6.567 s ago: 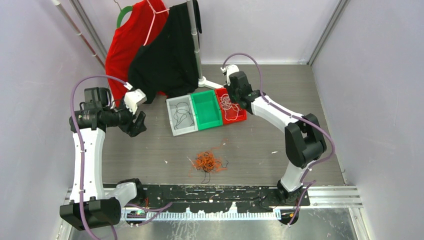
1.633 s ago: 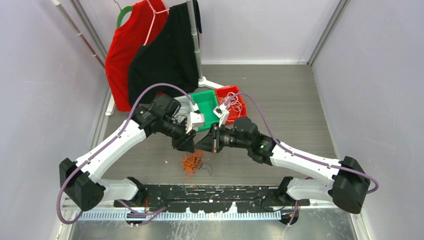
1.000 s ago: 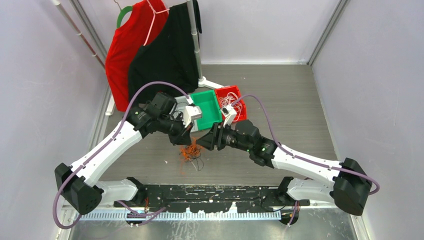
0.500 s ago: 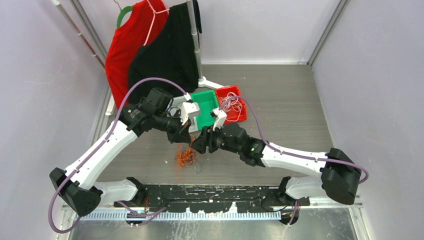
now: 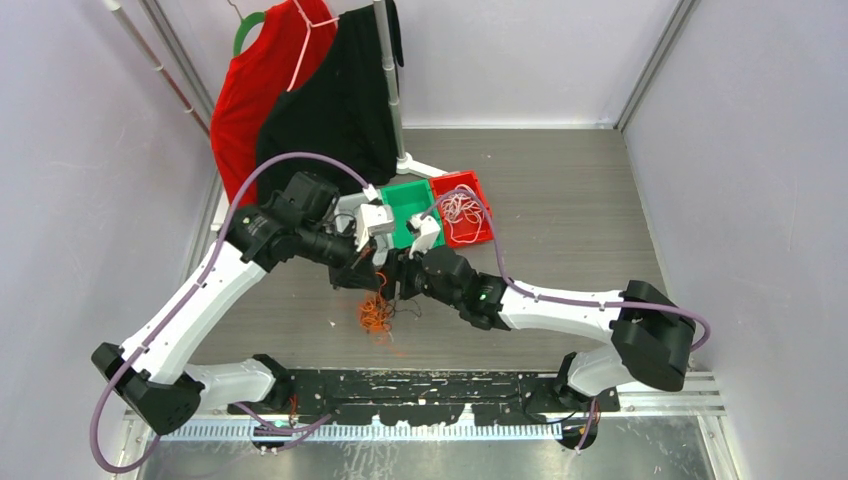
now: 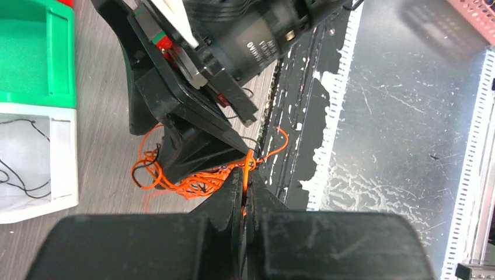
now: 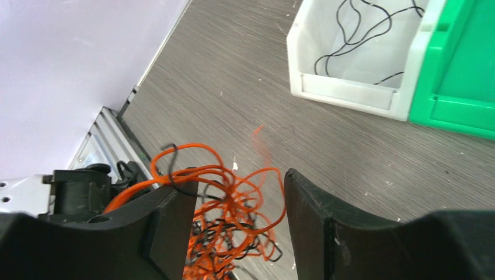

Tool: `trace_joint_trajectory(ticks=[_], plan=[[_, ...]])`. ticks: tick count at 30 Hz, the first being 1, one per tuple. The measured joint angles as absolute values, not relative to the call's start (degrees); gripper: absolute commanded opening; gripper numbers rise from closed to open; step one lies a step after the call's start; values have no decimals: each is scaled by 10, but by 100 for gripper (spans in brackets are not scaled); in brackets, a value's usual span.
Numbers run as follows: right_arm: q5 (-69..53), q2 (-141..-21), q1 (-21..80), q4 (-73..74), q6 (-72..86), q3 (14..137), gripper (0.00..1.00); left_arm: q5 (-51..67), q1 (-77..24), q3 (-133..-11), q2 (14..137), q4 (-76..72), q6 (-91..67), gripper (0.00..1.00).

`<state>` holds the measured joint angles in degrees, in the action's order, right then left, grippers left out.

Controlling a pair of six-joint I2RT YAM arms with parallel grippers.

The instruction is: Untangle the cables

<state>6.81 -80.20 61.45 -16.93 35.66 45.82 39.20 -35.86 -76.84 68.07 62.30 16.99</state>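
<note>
Overhead view of two arms meeting at mid-table above the cables (image 5: 375, 316), an orange snarl threaded with black, just in front of three bins on the table (image 5: 560, 230).

Left arm: stretched from its near-left base up and inward, elbow bent, wrist angled down toward the right. Left gripper (image 6: 246, 175): jaws pressed together, pinching a single orange strand drawn up out of the snarl.

Right arm: folded sharply at the near-right elbow, forearm laid low and long across to the left, wrist almost nose to nose with the left one. Right gripper (image 7: 233, 195): jaws standing well apart, straddling the top loops of the snarl without gripping any.

Beyond the grippers: white bin (image 7: 344, 96) holding loose black wire, green bin (image 5: 408, 205) touching its side, red bin (image 5: 472, 240) holding curly white wire.
</note>
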Motion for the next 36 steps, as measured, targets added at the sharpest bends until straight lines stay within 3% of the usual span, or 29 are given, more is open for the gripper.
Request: trace_joint_trajectory(ticks=[13,23,32,36], plan=[[130,-807,615,-224,350,330,61,361,-359,-906,652,719,211,0],[216,-775,615,-218,346,256,48,257,-359,-1041,652,762,258,0],[297,-700,615,-170,350,225,50,160,-359,-1117,635,775,303,0],[347,-668,615,-119,365,225,45,117,-359,-1134,625,780,324,0]])
